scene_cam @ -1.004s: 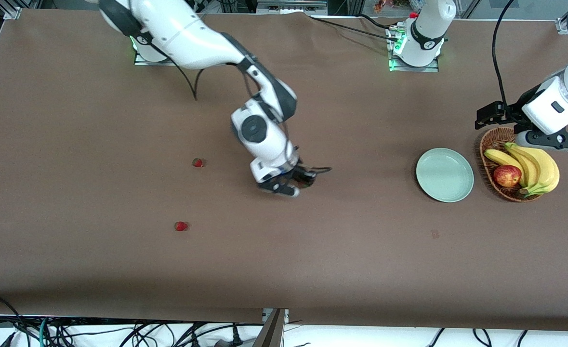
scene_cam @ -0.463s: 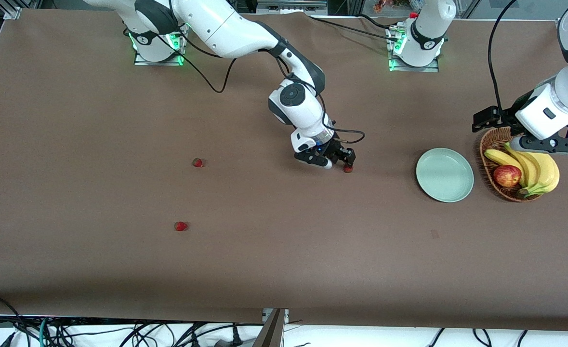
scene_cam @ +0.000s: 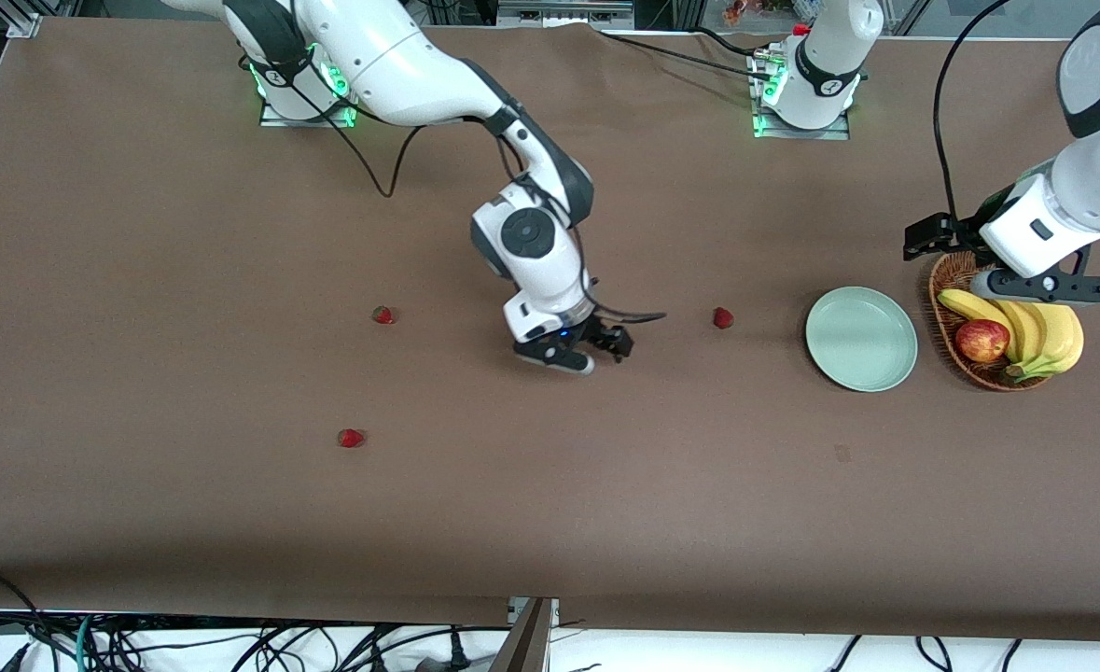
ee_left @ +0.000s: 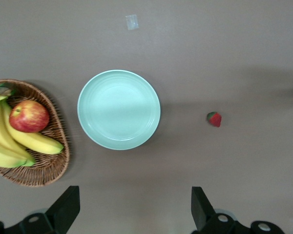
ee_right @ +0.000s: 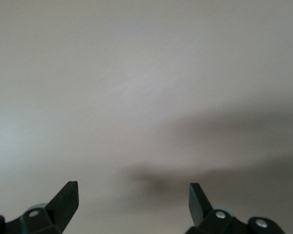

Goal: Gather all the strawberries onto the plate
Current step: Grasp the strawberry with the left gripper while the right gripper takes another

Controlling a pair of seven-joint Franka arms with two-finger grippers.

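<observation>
Three strawberries lie on the brown table. One strawberry [scene_cam: 722, 318] lies beside the mint-green plate [scene_cam: 861, 338], toward the right arm's end; it also shows in the left wrist view [ee_left: 214, 119]. Two more strawberries [scene_cam: 382, 315] [scene_cam: 351, 438] lie toward the right arm's end. The plate [ee_left: 118, 109] holds nothing. My right gripper [scene_cam: 596, 350] [ee_right: 132, 204] is open and empty, low over bare table between the strawberries. My left gripper [scene_cam: 1039, 285] [ee_left: 132, 209] is open and empty, held high by the basket and plate.
A brown wicker basket [scene_cam: 943, 289] with bananas [scene_cam: 1035, 322] and a red apple [scene_cam: 981, 340] stands beside the plate at the left arm's end; it also shows in the left wrist view [ee_left: 53, 165]. A small tape mark [scene_cam: 842, 454] lies nearer the front camera than the plate.
My right gripper carried a strawberry toward the plate, let it go on the table short of the plate, and swung back toward the middle, open. The left arm shifted slightly.
</observation>
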